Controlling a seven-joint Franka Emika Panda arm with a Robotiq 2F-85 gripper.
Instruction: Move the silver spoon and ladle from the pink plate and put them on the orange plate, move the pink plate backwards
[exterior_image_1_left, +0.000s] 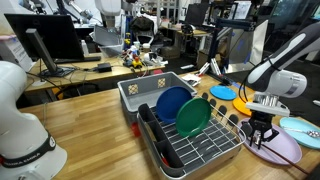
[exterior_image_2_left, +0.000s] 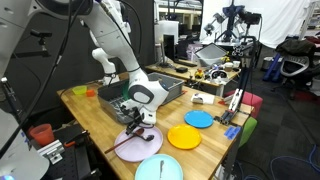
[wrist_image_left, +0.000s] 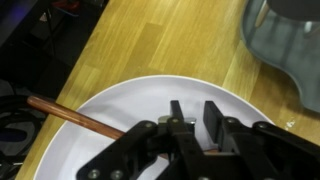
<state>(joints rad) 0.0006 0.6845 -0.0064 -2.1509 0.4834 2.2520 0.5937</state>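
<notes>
1. You are on a first pick: the gripper (exterior_image_2_left: 141, 126) sits low over the pink plate (exterior_image_2_left: 138, 148), at lower centre of the frame.
2. In the wrist view its jaws stand narrowed to a small gap about a thin handle (wrist_image_left: 60, 112). Whether they actually clamp it, and whether it is spoon or ladle, cannot be told.
3. Next, make sure the grip is firm and lift straight up. Then carry across to the orange plate (exterior_image_2_left: 183, 137), just right of the pink one.
4. Pushing the pink plate back should wait until it is cleared.
</notes>
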